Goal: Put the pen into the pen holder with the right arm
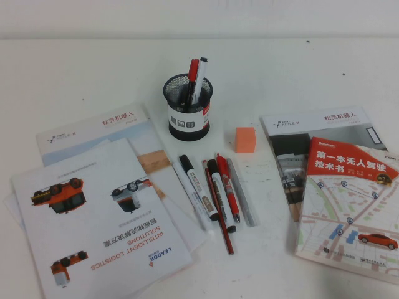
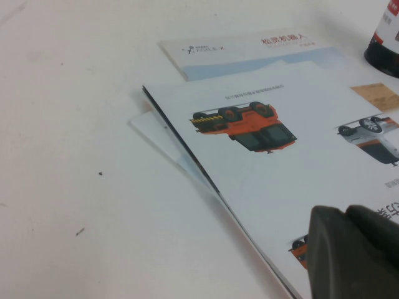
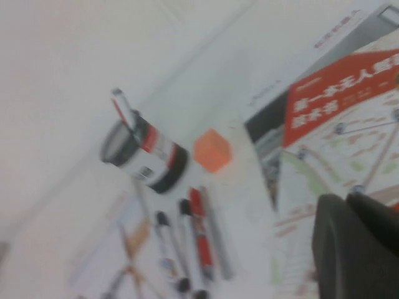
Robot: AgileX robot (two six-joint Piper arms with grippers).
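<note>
- Left claw (image 2: 352,249): only a dark lump of it shows in its own wrist cam, hanging over the brochures (image 2: 274,162). Can't tell how wide it's open, and nothing looks to be in it. Not visible from the high cam, so I'd guess it's parked.
- Holder (image 1: 189,106): upright on the table (image 1: 75,75), already with a red pen and a marker standing in it. In the right wrist cam it sits well ahead of the right claw.
- Row of pens and markers in front of the holder: the pen (image 1: 240,192) is the thin grey one at the right end, flat on the table just beside a red pen (image 1: 227,188). Nobody's touching it.
- Orange block (image 1: 245,139): near the pen's far tip, apart from the holder.
- Right claw (image 3: 358,246): again only a dark bit, over the book (image 3: 349,124), with the pen off ahead of it. Can't tell the opening, nothing seems held.
- Progress: basically zero. Reach, grab, lift and drop are all left.
</note>
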